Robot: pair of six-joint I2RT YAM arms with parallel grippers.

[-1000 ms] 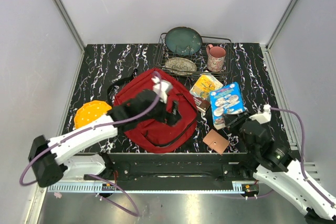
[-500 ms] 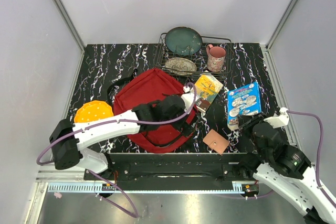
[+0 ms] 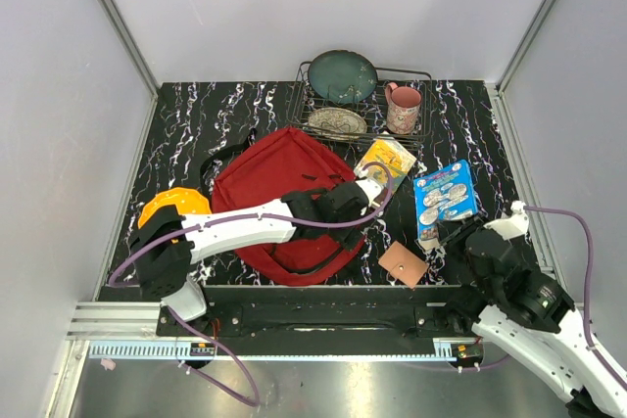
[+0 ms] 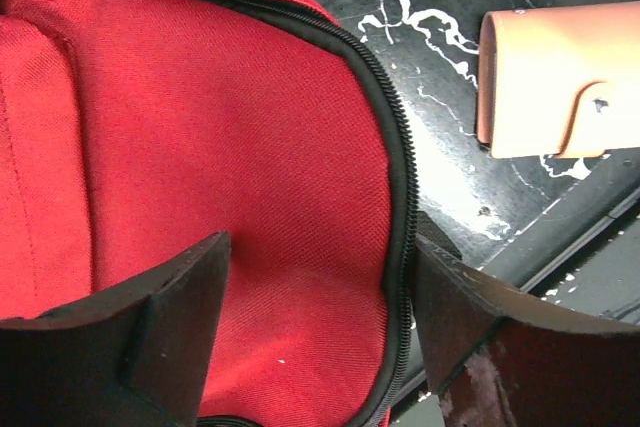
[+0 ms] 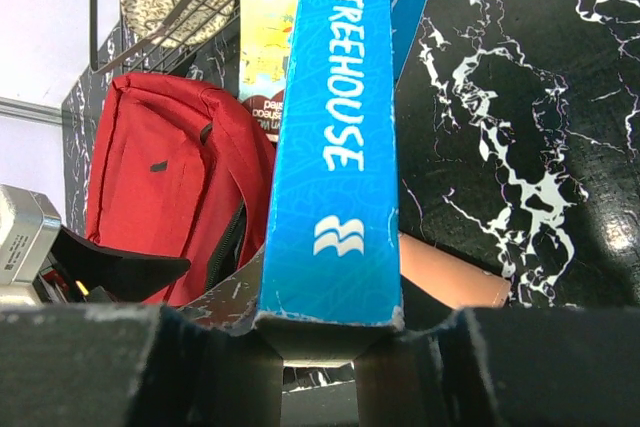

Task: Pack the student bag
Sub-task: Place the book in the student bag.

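The red student bag (image 3: 279, 198) lies flat at the front middle of the table. My left gripper (image 3: 368, 195) is open and empty, low over the bag's right edge. In the left wrist view its jaws (image 4: 320, 317) straddle the red fabric (image 4: 200, 147) and the black zipper (image 4: 402, 177). My right gripper (image 3: 453, 235) is shut on a blue book (image 3: 446, 196) and holds it tilted above the table, right of the bag. In the right wrist view the book's spine (image 5: 335, 137) stands between my jaws (image 5: 330, 322), with the bag (image 5: 165, 177) to the left.
A tan wallet (image 3: 403, 263) lies near the front edge and shows in the left wrist view (image 4: 560, 77). A yellow book (image 3: 384, 159) lies beside the bag. A wire rack (image 3: 423, 75) at the back holds two plates and a pink mug (image 3: 402, 108). An orange disc (image 3: 167, 206) lies at the left.
My left arm moved a little right over the bag to its right edge. My right gripper held the blue book above the table, moved it right, then a little back left.
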